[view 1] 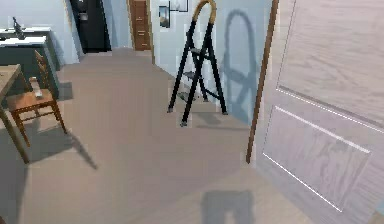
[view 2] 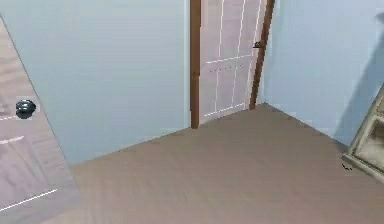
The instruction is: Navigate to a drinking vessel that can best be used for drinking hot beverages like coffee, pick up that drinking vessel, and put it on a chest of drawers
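Squeezing past the open door leaf (view 1: 320, 110) at the forward view's right looks like the likeliest trouble: a turn cut too tight could scrape the base along it. Just beyond stands a stepladder (view 1: 200, 65) that a nudge might topple. A wooden chair (view 1: 35, 98) and a table (view 1: 6, 85) crowd the left. The floor (view 1: 130, 150) is bare tan planking and the walls (view 2: 110, 70) are pale blue, with a closed panelled door (view 2: 230, 55) on the arm side. I cannot tell where the mug is, nor the gripper's state.

robot body apparently upright, camera angled downward
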